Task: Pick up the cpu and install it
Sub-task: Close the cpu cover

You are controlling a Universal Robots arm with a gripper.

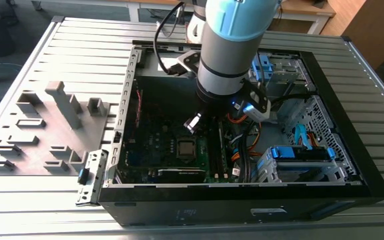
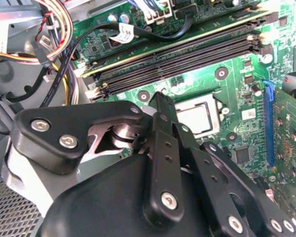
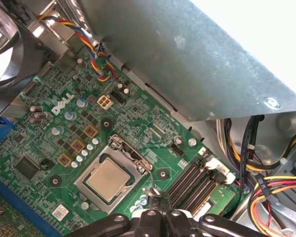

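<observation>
Silver-grey metal top upward, the cpu point(image 3: 107, 180) lies flat inside the socket point(image 3: 91, 169) of the green motherboard point(image 3: 138, 123). The socket sits low in the open computer case point(image 1: 245, 200) on the slatted bench point(image 1: 78, 45). The pincer point(image 3: 155, 200) hangs just beside the socket, clenched, its tip at the socket's wire lever point(image 3: 149, 178).

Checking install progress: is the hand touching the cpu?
Apart. In the first wrist view the cpu lies uncovered in its socket, with socket frame between it and the hand.
</observation>
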